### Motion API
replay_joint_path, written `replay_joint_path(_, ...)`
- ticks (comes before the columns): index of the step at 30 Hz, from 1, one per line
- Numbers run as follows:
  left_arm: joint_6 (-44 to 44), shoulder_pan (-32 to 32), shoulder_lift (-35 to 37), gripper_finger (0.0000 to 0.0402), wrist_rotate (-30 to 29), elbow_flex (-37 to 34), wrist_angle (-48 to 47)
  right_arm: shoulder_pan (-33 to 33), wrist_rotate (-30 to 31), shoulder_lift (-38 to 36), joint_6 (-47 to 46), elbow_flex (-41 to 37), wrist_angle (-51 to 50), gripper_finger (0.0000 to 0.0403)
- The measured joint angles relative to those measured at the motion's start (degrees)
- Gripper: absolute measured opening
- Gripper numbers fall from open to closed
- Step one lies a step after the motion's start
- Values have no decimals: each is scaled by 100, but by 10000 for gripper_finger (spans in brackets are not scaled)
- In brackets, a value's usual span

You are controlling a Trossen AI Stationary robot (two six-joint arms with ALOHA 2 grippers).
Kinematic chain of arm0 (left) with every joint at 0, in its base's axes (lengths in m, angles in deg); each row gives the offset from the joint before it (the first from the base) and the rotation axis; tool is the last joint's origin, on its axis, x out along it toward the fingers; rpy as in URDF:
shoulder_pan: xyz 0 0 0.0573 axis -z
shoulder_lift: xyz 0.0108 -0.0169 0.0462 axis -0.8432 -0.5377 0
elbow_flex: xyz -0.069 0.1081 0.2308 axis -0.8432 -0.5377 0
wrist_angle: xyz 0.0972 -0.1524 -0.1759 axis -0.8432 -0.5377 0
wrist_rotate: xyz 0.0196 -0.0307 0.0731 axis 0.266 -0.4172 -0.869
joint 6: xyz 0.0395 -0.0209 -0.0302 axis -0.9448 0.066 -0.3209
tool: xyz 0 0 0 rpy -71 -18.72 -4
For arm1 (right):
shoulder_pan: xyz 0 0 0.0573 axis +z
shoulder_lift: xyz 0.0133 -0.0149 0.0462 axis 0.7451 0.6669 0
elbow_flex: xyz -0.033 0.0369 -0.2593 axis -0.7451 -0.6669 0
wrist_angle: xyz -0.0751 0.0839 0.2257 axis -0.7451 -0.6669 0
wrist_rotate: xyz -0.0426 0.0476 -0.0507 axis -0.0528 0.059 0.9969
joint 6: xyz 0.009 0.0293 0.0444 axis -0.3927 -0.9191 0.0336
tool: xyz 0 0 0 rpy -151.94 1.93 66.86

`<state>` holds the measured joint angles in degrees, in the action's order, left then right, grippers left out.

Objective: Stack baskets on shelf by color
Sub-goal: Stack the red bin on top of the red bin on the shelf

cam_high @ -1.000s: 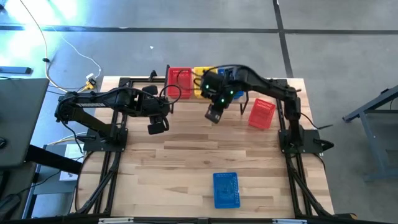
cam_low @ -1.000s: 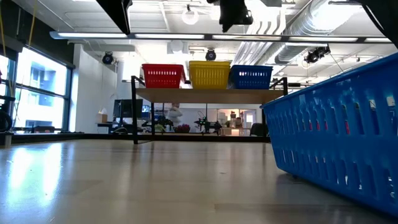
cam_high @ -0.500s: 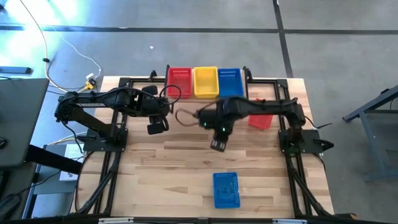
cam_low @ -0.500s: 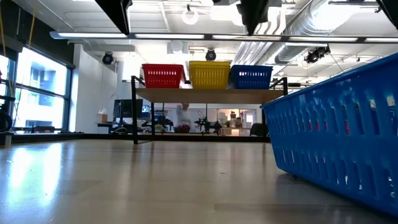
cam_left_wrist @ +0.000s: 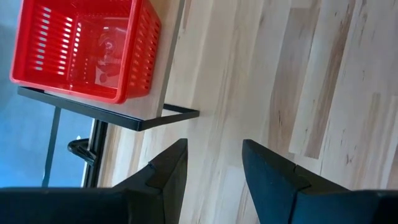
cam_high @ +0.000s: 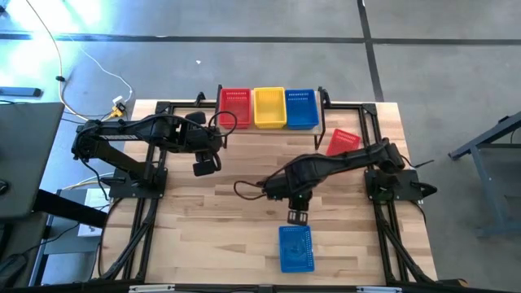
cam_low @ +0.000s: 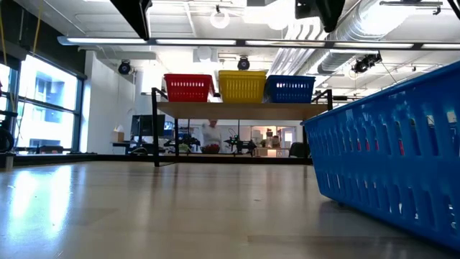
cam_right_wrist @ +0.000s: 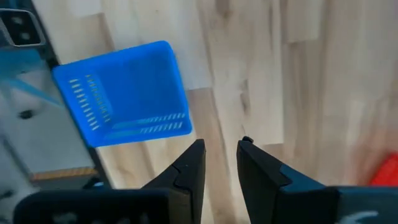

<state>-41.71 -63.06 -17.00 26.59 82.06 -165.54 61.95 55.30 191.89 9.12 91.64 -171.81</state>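
Pale plank table (cam_high: pixel 244 236) on a grey concrete floor (cam_high: pixel 456 65); ceiling ducts (cam_low: pixel 374 29) showed overhead. No writing was legible. The shelf (cam_high: pixel 269 130) carried red, yellow and blue baskets; a blue basket (cam_high: pixel 295 247) lay near the narrowly open, empty right gripper (cam_high: pixel 296 217). The left gripper (cam_high: pixel 206 167) hovered open.

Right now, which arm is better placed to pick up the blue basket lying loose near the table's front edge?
The right. Its end effector hangs just beside that blue basket, fingers apart and empty. The left end effector waits far off, near the shelf.
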Motion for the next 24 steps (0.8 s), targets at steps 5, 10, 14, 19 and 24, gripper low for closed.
replay_joint_path(5, 115, 0, 0, 142, 10, 0, -38, 139, 588, -96, 78, -1, 6, 78)
replay_joint_path(10, 187, -2, 0, 142, 11, 0, -100, 118, 971, -638, -92, -585, 18, 78)
replay_joint_path(14, 253, -2, 0, 142, 10, 0, -94, 63, 1070, -1503, -461, -1707, 215, 78)
replay_joint_path(19, 253, -2, 0, 142, 10, 0, -43, -132, 1016, -2642, -879, -2990, 948, 78)
replay_joint_path(24, 253, -2, 0, 142, 10, 0, -27, -511, 1436, -3481, -981, -3950, 1142, 78)
